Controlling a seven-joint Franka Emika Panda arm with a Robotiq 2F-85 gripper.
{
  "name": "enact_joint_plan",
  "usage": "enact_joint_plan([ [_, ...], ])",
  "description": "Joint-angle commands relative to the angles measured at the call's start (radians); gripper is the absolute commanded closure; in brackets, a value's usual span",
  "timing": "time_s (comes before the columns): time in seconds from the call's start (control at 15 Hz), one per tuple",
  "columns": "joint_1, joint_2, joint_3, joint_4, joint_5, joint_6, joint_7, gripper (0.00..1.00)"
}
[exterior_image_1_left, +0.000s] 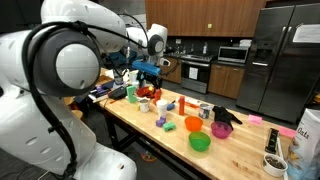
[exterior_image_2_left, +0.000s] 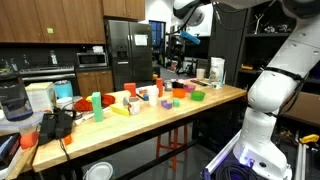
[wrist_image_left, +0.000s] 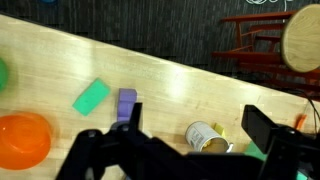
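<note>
My gripper is open and empty, hanging well above a light wooden table. In the wrist view a small white mug stands upright on the table directly below, between the fingers, with a yellow piece touching it. A purple block sits by the left finger, and a green block lies further left. In both exterior views the gripper is above the middle of the table.
An orange bowl is at the lower left of the wrist view. The table carries a green bowl, a pink bowl, a dark toy and a bag. A round stool stands beyond the table edge.
</note>
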Motion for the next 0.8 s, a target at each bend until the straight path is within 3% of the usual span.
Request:
enact_joint_plan([
  [0.0,-0.018,0.001,0.015,0.002,0.005,-0.003,-0.005,0.0],
  [0.33,-0.022,0.001,0.011,-0.008,0.005,-0.002,-0.008,0.0],
  [0.73,-0.087,-0.045,-0.02,-0.132,0.015,0.012,0.033,0.0],
])
